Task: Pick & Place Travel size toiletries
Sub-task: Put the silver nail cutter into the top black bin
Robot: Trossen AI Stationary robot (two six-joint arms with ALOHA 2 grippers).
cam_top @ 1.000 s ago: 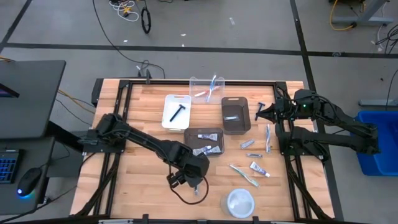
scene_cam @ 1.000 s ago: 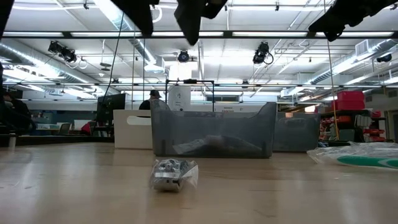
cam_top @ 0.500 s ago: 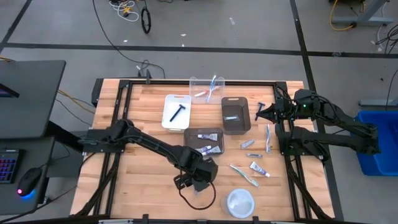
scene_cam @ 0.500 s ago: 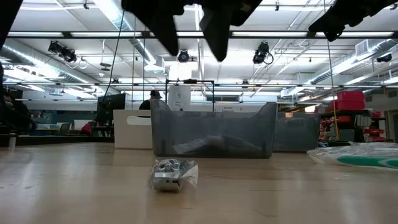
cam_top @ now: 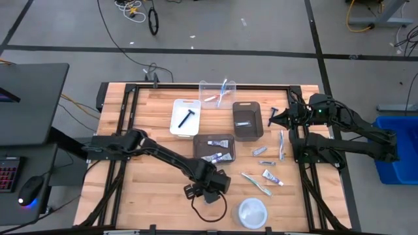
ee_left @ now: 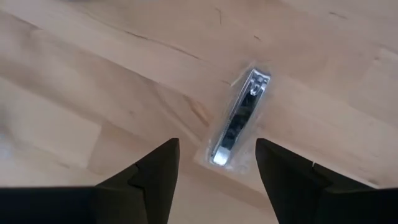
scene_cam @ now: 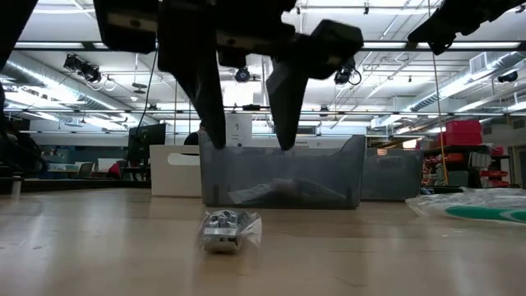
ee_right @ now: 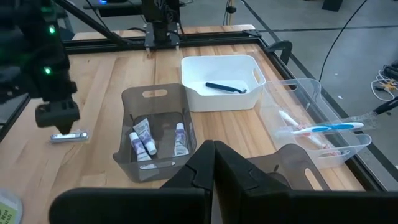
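Nearest, the left pincer hangs wide above a wrapped nail clipper on the desk, not yet gripped. Beyond, tubes fill a grey bin; loose toothbrushes remain. Farthest, the right pincer waits, closed.

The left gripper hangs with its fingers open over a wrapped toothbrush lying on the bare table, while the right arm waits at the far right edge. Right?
Not quite. What lies under the left gripper is a wrapped nail clipper, not a toothbrush; the left wrist view shows it. The rest stands: fingers open, clipper on the bare table, right gripper waiting at the far right edge.
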